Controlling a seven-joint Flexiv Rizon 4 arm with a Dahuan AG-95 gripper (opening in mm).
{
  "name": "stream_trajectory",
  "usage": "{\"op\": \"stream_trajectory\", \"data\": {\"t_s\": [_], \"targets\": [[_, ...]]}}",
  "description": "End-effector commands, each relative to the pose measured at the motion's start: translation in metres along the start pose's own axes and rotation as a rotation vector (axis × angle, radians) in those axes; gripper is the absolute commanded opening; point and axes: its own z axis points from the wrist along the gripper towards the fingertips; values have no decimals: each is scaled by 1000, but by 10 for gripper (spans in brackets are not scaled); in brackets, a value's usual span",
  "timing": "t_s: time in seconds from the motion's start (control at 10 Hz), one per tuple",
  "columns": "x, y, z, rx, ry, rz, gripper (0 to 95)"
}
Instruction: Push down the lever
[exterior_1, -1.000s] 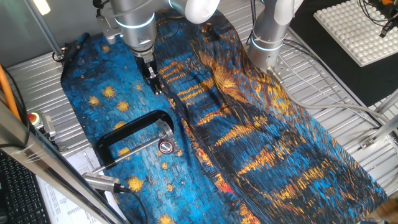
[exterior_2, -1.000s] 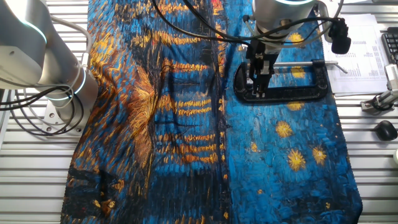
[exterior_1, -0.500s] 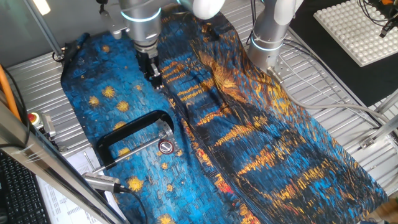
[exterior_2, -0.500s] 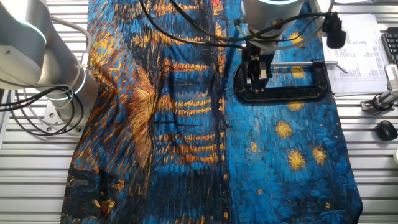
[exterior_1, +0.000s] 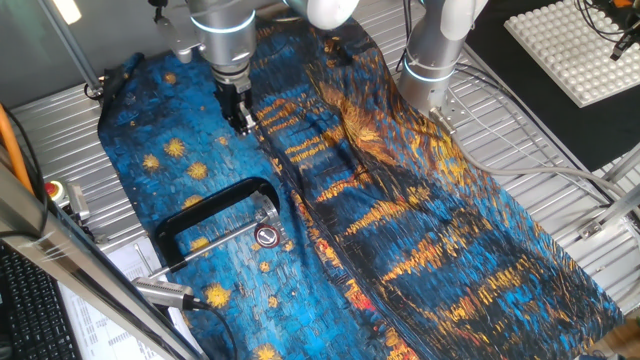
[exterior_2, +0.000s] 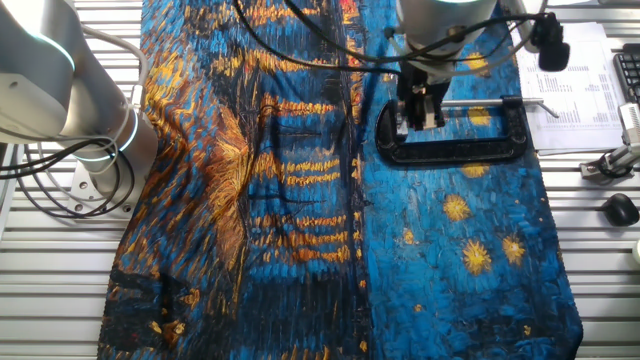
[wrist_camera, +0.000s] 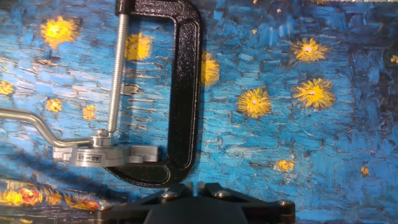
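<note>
I judge this to be the approach step: nothing is touching the lever yet. In one fixed view the end effector (exterior_1: 240, 117) hangs fingers-down over the painted cloth (exterior_1: 420, 230) that covers the desk, on the far side of the black clamp (exterior_1: 205, 212) and clear of it. The lever (exterior_1: 266, 236) sits at the clamp's right end, just beside its silver block, with the reddish cap facing up. In the other fixed view the wrist is upright and the fingers overlap the clamp's left end, so I take the hand to be raised above that end; the lever itself is hidden behind them. In the hand view the camera looks straight down: the clamp's curved frame runs up the middle, the threaded screw (wrist_camera: 115, 74) lies left of it, and the lever shows as a bent silver rod running left from the block and out of frame. The fingers are close together. Next, I think I must shift toward the capped end, then descend onto it gently.
</note>
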Motion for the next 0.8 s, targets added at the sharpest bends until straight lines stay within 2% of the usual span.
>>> {"op": "stream_trajectory", "data": {"t_s": [0.1, 0.8], "targets": [[-1, 3, -2, -5, 7, -24, 0], [-5, 6, -5, -6, 11, -94, 0]]}}
